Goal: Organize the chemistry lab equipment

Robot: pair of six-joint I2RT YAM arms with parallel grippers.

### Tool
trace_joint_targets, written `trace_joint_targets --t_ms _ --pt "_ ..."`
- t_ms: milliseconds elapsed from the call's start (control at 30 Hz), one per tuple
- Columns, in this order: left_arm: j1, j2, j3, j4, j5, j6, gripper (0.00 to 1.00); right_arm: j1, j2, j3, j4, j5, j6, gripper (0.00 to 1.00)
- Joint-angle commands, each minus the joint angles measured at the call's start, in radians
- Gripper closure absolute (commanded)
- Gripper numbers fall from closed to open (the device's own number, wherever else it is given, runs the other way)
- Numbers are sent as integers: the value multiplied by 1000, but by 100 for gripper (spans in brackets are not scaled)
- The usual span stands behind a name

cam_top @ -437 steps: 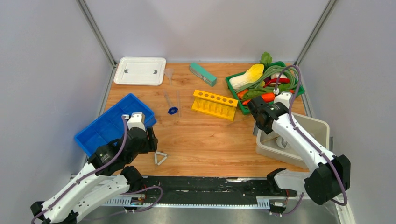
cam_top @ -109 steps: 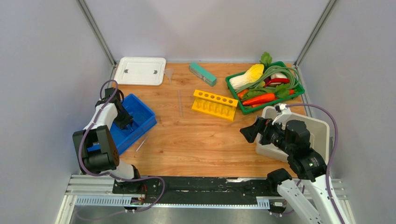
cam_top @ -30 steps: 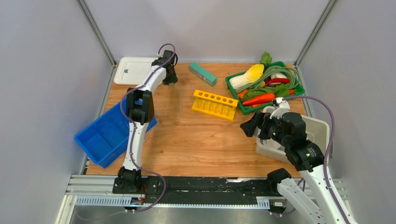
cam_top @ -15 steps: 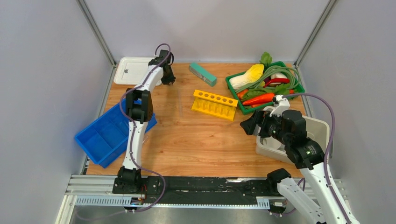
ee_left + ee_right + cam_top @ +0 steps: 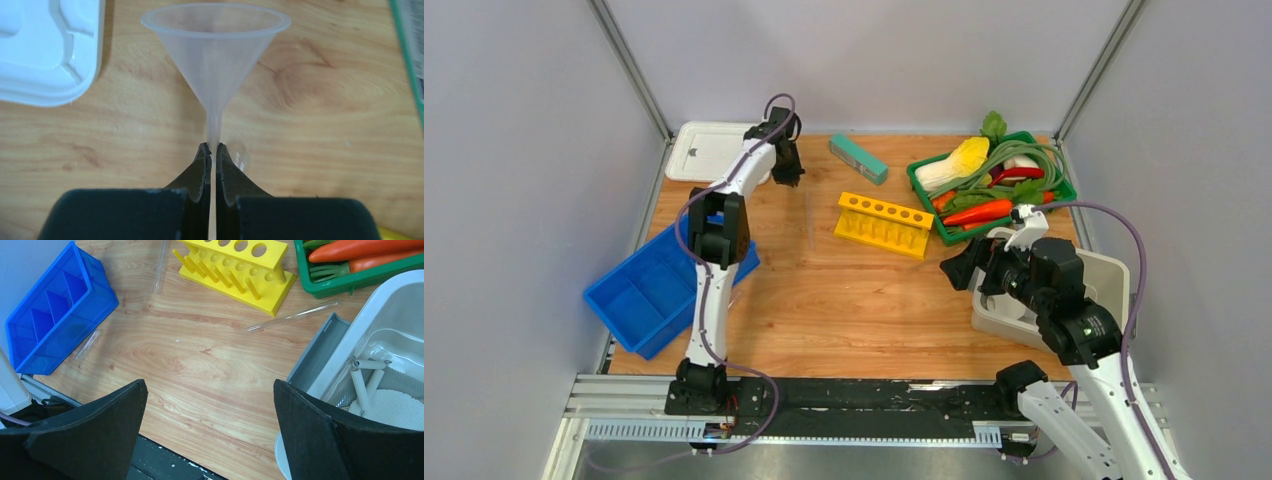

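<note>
Left gripper [image 5: 211, 152]: jaws pinching the funnel [image 5: 215, 55] by its stem, cone projecting straight ahead of the tips. Step in hand, as judged: funnel pickup. Next move calls for a gentle lift. Right gripper [image 5: 207, 410]: jaws spread, nothing between them.

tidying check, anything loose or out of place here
Three glass tubes lie loose, none in the yellow rack: one by the grey bin, one beside the blue bin, one between rack and blue bin.

Top overhead; wrists close; top+R share rack [image 5: 883, 224].
</note>
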Motion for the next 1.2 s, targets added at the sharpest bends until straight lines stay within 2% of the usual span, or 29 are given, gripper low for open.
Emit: trace_joint_targets --t_ms 0,200,333,433,633,800,900,1000,1167 --pt "-16 -243 -45 65 55 36 100 4 -11 43 12 12 -12 0" --pt "-14 -470 -150 42 103 47 100 5 -40 45 -1 29 -12 0" --pt "-11 -692 -329 48 -1 89 100 5 -69 37 -14 30 -12 0" --pt "10 -864 -472 47 -19 93 100 5 -95 19 -11 29 -5 0" --pt "134 -1126 -775 19 0 80 100 4 -126 -7 -18 14 2 0" --pt "315 -1329 -1038 2 -20 68 100 5 -133 -18 -23 10 4 0" --pt "387 -1423 -1153 -35 -109 24 100 5 -141 -35 -9 3 5 0" --pt "415 -1501 -1234 -30 -221 -1 100 5 -135 -39 -9 4 4 0" --pt "453 -1509 -1305 -27 -362 -53 100 4 -129 -23 -12 -9 1 0"
